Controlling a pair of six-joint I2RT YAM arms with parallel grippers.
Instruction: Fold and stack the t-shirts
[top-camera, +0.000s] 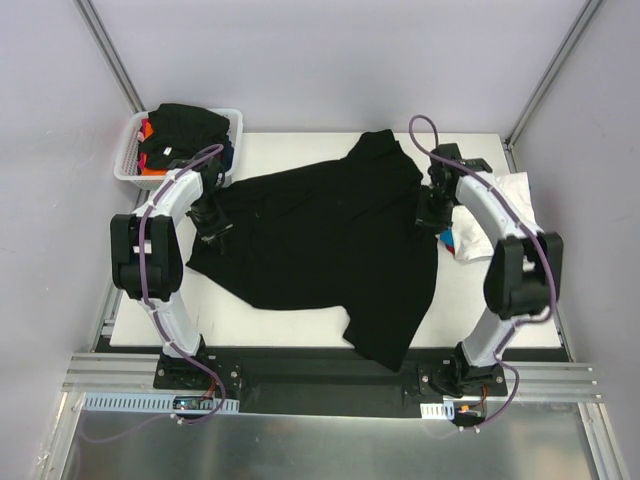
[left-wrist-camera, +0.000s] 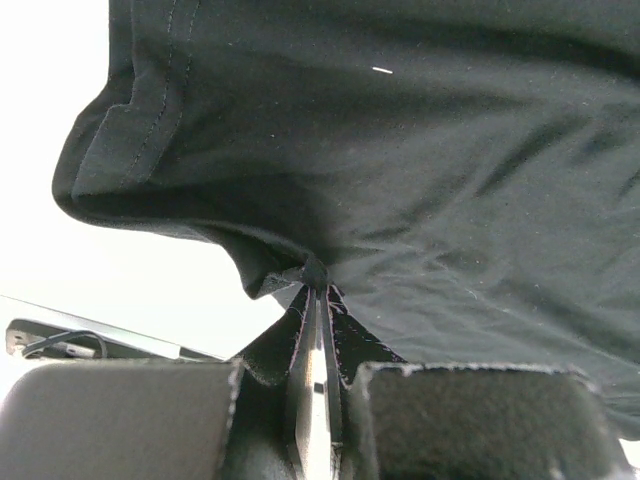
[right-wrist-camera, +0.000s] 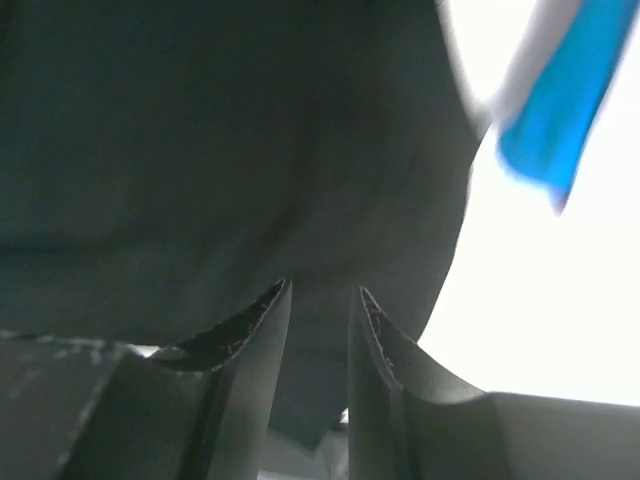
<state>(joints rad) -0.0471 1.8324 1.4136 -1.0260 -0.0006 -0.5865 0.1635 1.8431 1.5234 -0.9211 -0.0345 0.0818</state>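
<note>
A large black t-shirt (top-camera: 320, 240) is spread, rumpled, across the table (top-camera: 500, 310). Its edge is pinched tight by the left gripper (left-wrist-camera: 316, 290). The right gripper (right-wrist-camera: 320, 295) is parted slightly, with nothing in the gap. That close view is blurred.

The large t-shirt (top-camera: 320, 240) lies spread across the middle of the table (top-camera: 500, 310), one corner overhanging the near edge. The basket (top-camera: 127, 168) stands at the far-left corner, holding a heap of t-shirts (top-camera: 185, 130). A second heap (top-camera: 505, 195) lies at the right edge.
</note>
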